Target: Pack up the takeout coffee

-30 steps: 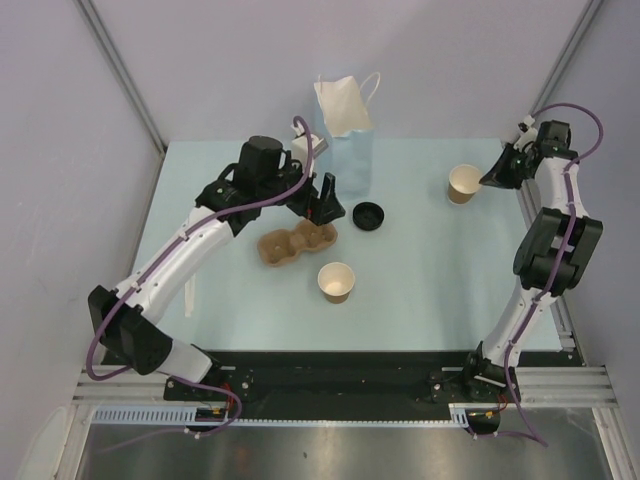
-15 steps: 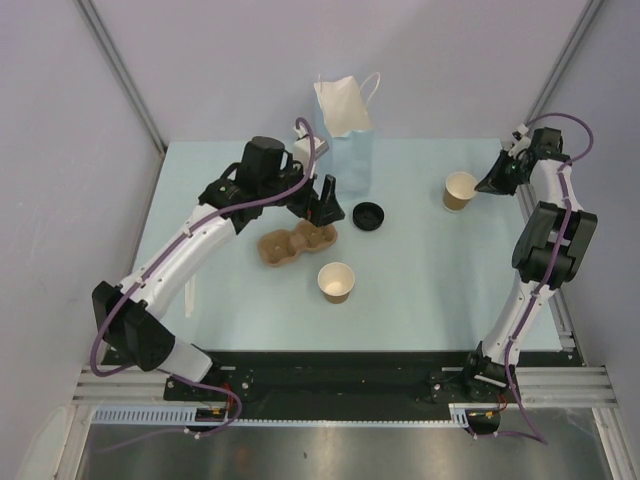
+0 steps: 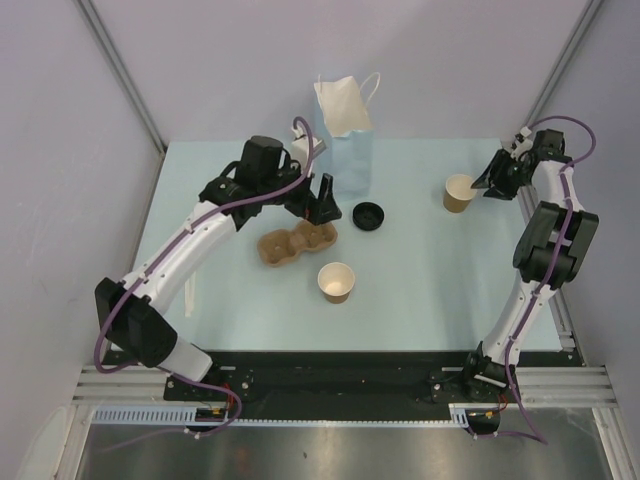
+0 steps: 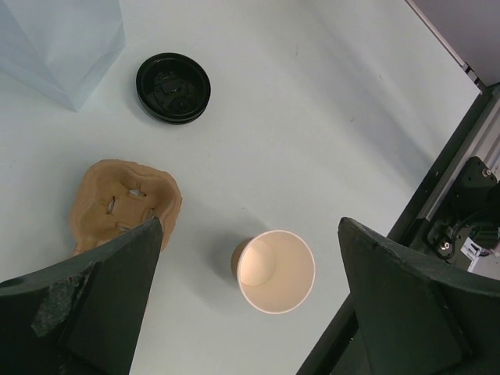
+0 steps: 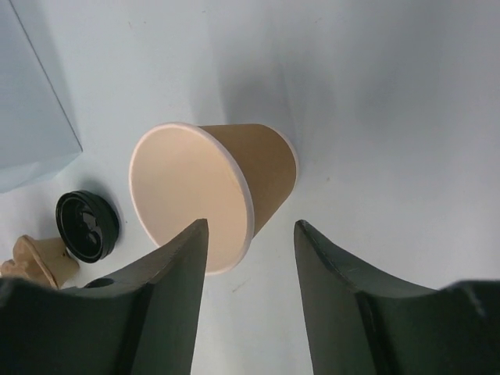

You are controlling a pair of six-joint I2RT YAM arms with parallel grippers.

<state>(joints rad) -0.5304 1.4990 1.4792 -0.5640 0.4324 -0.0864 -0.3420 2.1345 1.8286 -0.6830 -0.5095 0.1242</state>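
Though plain overhead, lid [image 4: 173,87] moulded close-up.

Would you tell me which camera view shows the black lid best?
The left wrist view: the lid lies whole, large and sharp. In the top view the lid is whole but tiny; in the right wrist view the lid is small, near the left edge.
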